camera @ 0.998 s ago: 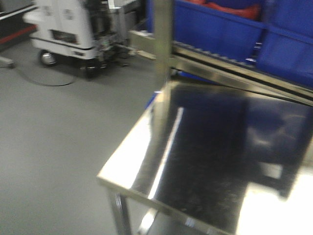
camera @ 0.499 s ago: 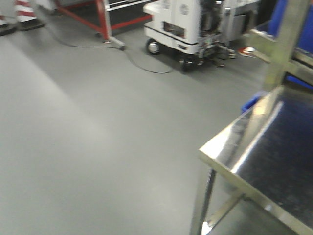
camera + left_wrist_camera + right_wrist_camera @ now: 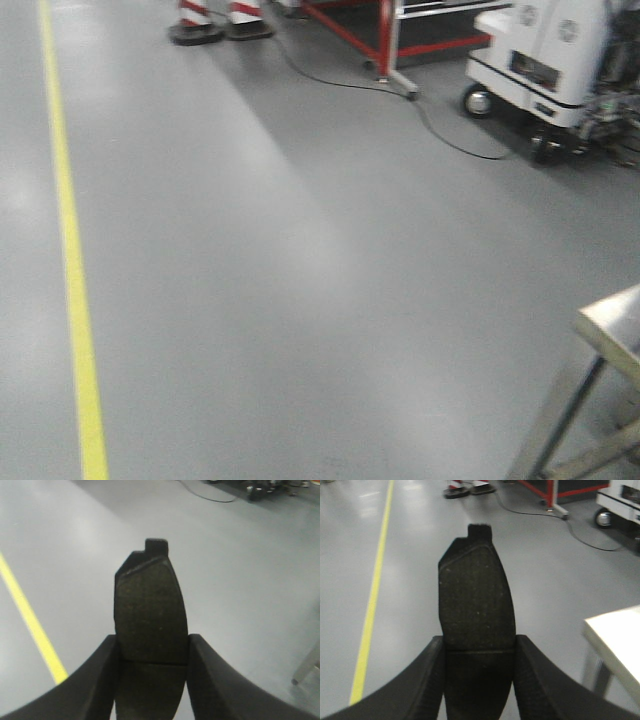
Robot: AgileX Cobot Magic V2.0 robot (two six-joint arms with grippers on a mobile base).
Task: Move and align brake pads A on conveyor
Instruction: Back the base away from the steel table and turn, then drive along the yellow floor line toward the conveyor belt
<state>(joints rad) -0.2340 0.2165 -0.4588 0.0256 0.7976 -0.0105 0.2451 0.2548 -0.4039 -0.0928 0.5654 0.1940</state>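
First brake pad in left gripper, second brake pad in right gripper — each pinched across its long edges; likely stiff, dense, gritty-faced.

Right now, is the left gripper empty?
No, the left wrist view shows a dark brake pad clamped between the two fingers of the left gripper.

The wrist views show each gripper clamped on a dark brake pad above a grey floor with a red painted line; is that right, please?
Not quite: the painted line is yellow, not red, as the front-facing view shows. The rest stands: the left gripper and the right gripper each clamp a brake pad above the grey floor.
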